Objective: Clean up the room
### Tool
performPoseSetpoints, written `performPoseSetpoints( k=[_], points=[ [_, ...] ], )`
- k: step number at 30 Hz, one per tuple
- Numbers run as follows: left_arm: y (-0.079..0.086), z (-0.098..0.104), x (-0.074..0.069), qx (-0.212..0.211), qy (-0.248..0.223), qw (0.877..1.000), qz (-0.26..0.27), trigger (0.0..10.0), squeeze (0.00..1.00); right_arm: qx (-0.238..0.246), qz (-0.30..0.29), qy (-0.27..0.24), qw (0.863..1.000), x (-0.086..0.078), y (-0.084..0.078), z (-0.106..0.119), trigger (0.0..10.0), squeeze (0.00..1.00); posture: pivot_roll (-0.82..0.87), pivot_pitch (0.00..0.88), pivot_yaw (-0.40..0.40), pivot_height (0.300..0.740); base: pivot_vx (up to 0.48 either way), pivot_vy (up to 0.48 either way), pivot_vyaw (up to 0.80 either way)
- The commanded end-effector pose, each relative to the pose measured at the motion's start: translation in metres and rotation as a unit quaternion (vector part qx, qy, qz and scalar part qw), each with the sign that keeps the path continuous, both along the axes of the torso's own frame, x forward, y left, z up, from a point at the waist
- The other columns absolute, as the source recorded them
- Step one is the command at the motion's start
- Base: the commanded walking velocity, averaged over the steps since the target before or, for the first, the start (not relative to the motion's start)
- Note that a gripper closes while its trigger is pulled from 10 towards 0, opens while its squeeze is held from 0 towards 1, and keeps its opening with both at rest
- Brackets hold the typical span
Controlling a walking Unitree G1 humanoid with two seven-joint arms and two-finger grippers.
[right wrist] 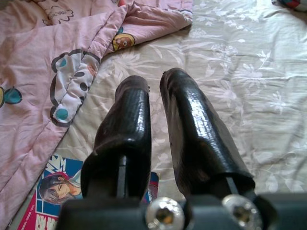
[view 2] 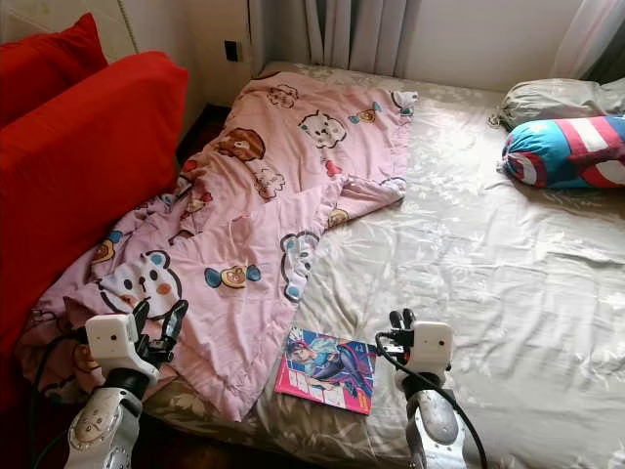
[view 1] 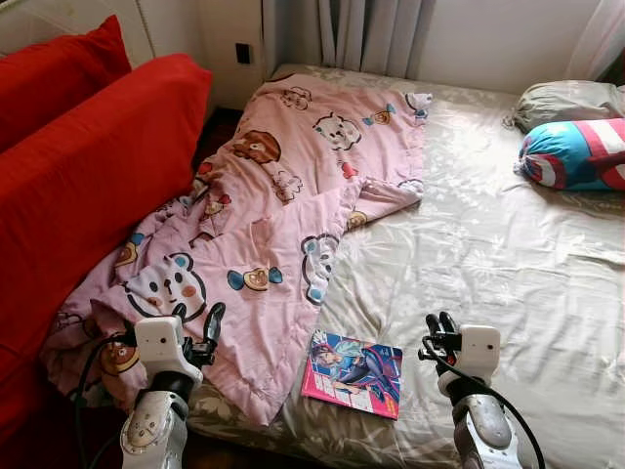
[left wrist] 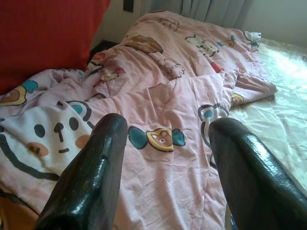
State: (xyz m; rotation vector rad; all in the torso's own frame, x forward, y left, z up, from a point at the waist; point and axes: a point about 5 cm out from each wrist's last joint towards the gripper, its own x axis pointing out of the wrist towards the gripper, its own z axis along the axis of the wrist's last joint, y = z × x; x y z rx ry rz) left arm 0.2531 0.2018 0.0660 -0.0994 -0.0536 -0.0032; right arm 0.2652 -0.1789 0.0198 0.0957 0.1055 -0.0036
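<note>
Fingers on our left gripper [view 1: 198, 327] stand spread and empty over the near edge of the pink quilt [view 1: 283, 205], while those of our right gripper [view 1: 438, 332] sit nearly together, a narrow gap between them, holding nothing above the bare sheet [view 1: 488, 254]. The quilt lies rumpled across the bed's left half against the red cushions [view 1: 88, 166], a magazine [view 1: 354, 372] lies flat just beside its lower hem, and striped and grey pillows [view 1: 576, 151] rest far right. If we tug the quilt first, its hem, which seems to touch the magazine, could sweep it off the near edge, or a thin pinch of cloth could slip.
</note>
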Motion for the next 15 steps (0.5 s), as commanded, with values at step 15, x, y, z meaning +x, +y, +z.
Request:
performPoseSetpoints(
  k=[15],
  points=[
    [-0.0027,-0.0029,-0.0058,-0.014,0.017,1.000,0.007,10.0,0.00,0.001,0.001,0.018,1.000,-0.0074,0.0034,-0.0051,10.0,0.00,0.07,0.209,-0.064,0.670,0.000,0.000,0.00]
  ],
)
